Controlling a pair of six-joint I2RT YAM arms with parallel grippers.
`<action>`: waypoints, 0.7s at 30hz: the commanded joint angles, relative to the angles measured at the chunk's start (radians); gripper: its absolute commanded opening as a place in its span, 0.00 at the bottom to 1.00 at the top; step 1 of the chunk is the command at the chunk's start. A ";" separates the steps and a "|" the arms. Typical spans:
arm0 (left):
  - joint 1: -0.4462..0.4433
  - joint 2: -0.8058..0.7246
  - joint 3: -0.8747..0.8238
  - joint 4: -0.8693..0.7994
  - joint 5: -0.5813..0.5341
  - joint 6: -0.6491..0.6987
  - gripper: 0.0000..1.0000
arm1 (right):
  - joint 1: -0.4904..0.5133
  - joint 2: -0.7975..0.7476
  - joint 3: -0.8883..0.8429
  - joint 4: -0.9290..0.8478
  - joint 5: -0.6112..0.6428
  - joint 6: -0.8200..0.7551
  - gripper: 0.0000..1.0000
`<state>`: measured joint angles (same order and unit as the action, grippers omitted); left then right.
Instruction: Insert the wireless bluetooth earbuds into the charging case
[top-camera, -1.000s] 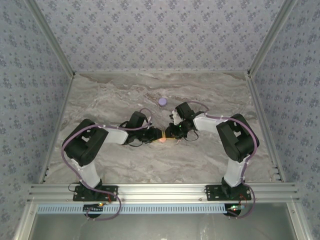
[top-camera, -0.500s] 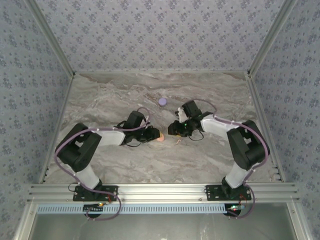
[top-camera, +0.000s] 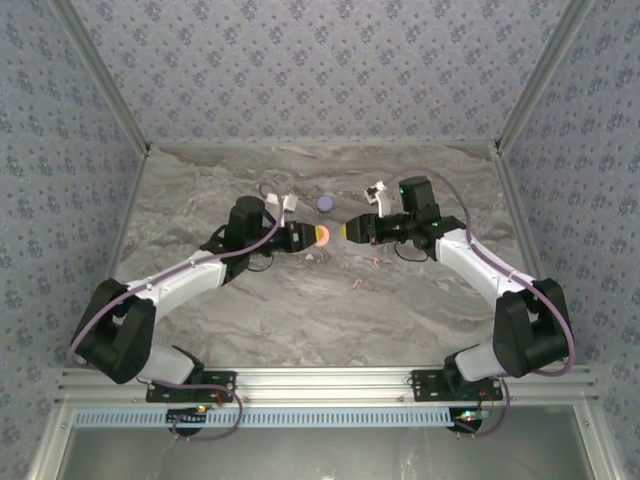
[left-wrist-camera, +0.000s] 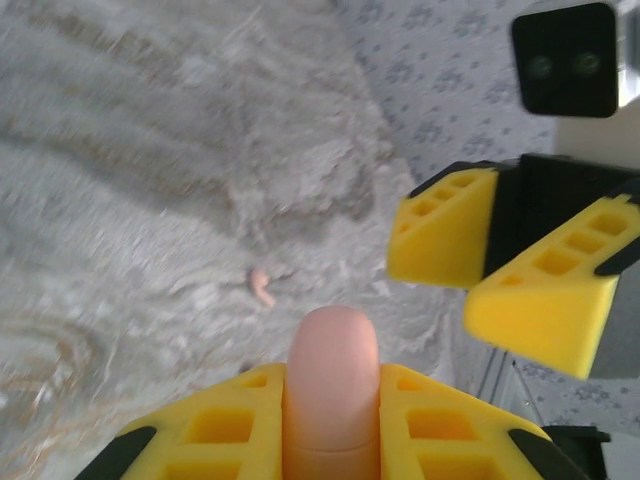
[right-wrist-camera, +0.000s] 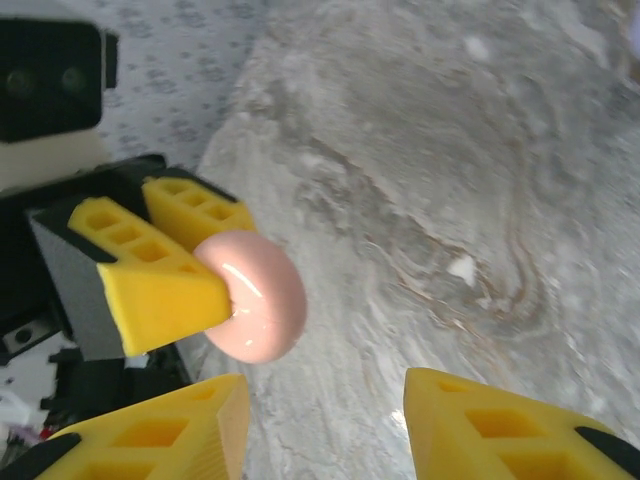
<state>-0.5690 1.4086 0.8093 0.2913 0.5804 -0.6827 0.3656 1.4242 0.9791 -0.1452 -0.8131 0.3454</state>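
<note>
Just over the table's (top-camera: 200, 200) middle, the left gripper (top-camera: 308, 237) pinches a pinkish-orange charging case (top-camera: 323, 236). The right gripper (top-camera: 347, 231) faces it, jaws spread. Two pinkish earbuds lie on the surface near the middle.

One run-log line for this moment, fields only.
left gripper: shut on pink case | right gripper: open, facing it | pink earbuds: on table

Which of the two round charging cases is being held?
The pink case, clamped in the left hand; the lavender case lies free on the table farther back.
</note>
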 joint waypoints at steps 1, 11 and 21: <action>0.004 -0.039 0.071 0.067 0.081 0.057 0.15 | -0.005 -0.026 0.071 0.016 -0.121 -0.051 0.48; 0.004 -0.079 0.116 0.109 0.126 0.084 0.16 | -0.015 -0.031 0.108 0.112 -0.234 0.001 0.48; 0.003 -0.082 0.118 0.142 0.156 0.078 0.15 | -0.016 -0.024 0.107 0.157 -0.274 0.023 0.43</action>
<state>-0.5686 1.3537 0.8917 0.3744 0.7010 -0.6205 0.3573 1.4132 1.0592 -0.0204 -1.0431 0.3519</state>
